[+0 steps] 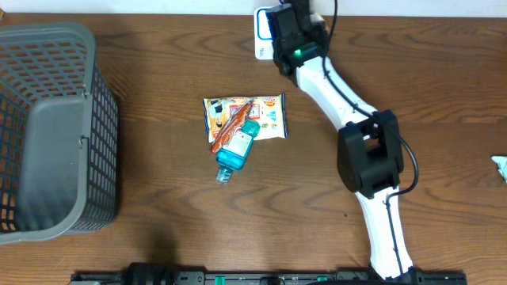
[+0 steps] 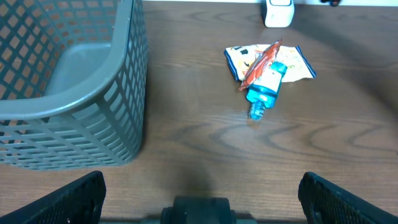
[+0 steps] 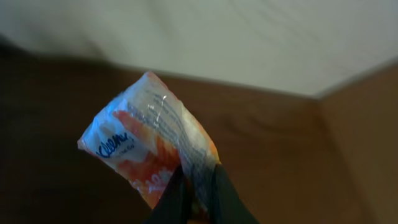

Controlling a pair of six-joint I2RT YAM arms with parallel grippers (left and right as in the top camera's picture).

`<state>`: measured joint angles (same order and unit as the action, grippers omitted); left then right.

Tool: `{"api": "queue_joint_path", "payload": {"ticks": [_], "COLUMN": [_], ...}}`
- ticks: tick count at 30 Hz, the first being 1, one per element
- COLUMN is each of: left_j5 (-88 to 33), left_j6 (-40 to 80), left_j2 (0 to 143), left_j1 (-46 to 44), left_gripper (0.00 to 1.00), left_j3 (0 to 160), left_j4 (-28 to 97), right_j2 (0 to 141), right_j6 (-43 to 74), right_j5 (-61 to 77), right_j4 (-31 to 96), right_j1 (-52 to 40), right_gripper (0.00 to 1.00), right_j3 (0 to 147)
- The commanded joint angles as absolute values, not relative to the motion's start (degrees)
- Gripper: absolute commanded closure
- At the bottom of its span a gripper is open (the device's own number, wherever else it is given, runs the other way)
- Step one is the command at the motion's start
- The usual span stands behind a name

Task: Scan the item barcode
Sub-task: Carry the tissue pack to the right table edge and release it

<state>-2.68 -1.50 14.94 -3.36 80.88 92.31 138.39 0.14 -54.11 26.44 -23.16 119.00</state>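
- Grey mesh basket (image 1: 101, 142) off to my left, standing upright with its mouth up; solid grey floor, latticed walls.
- Brown wood-grain table (image 1: 158, 229) under everything.
- Mid-table, well apart from the basket: a flat printed snack packet (image 1: 269, 115), bright pictures, blue edging.
- Teal bottle (image 1: 234, 154) on its side, narrow cap end pointing toward my side of the table, its other end overlapping the middle of the packet's lower edge.
- Long red-orange wrapper (image 1: 230, 127) lying slantwise across packet and bottle.
- Far right edge: a pale greenish scrap (image 1: 501, 166), cut off by the frame; can't tell what it is.
- Pale wall (image 3: 217, 37) beyond the table's far edge.
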Motion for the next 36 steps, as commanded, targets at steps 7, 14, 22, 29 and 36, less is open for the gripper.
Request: {"api": "queue_joint_path", "payload": {"ticks": [7,14,22,29,36], "left_j5": [-2.96,-2.96,-2.96,-2.96,-2.96], "left_j6": [-1.43,-1.43,-1.43,-1.43,-1.43], "left_j2": [15.18,15.18,15.18,15.18,15.18], "left_j1": [-3.07,-3.07,-3.07,-3.07,-3.07], "left_gripper": [0.01,0.01,0.01,0.01,0.01], "left_j3": [80.75,80.75,80.75,80.75,80.75], "left_j4": [96.62,96.62,96.62,96.62,96.62], "right_j2": [137.56,137.58,137.6,137.6,135.55], "right_j6": [19.59,29.1,29.12,29.12,26.15], "right_j5": [-67.31,-57.87,-41.69,-27.7,-27.05], "right_j4": [50.72,62.13,65.6,66.63,69.45], "right_j1": [-8.12,7.2,21.26,28.32,30.02], "right_gripper": [0.99,0.99,0.99,0.33,0.01], "right_j3": [120.25,120.22,120.2,120.2,120.33]}}
